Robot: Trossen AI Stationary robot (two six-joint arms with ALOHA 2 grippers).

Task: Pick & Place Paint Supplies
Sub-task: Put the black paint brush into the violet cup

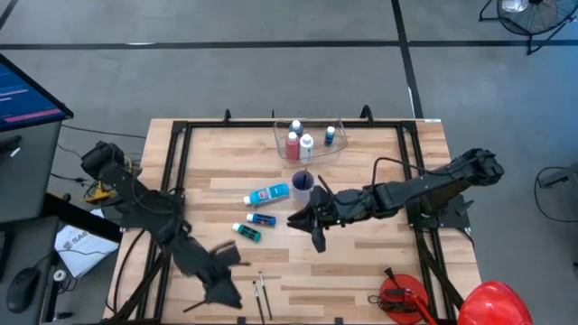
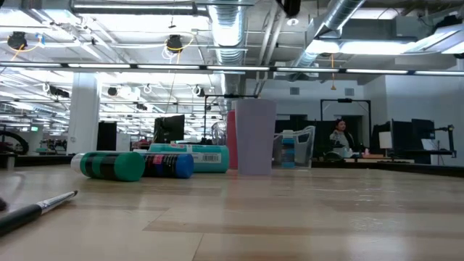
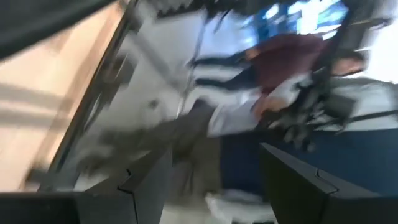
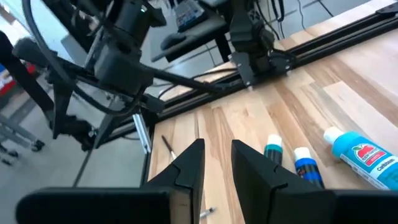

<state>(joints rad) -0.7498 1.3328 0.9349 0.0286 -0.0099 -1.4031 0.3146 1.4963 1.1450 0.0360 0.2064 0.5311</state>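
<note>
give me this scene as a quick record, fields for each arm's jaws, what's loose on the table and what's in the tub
left gripper: near table edge, beside the brushes, jaws open, empty
right gripper: mid-table, right of the loose bottles, jaws narrowly apart, nothing between
loose: light blue tube, blue bottle, teal bottle
cup: upright, beside light blue tube
clear tub: red, white, blue bottles inside

A large light blue tube (image 1: 267, 194), a small blue bottle (image 1: 261, 218) and a teal one (image 1: 247, 231) lie on their sides mid-table. Two thin brushes (image 1: 261, 294) lie near the front edge.

Two dark jointed arms, angular black claw fingers (image 4: 186, 165).
</note>
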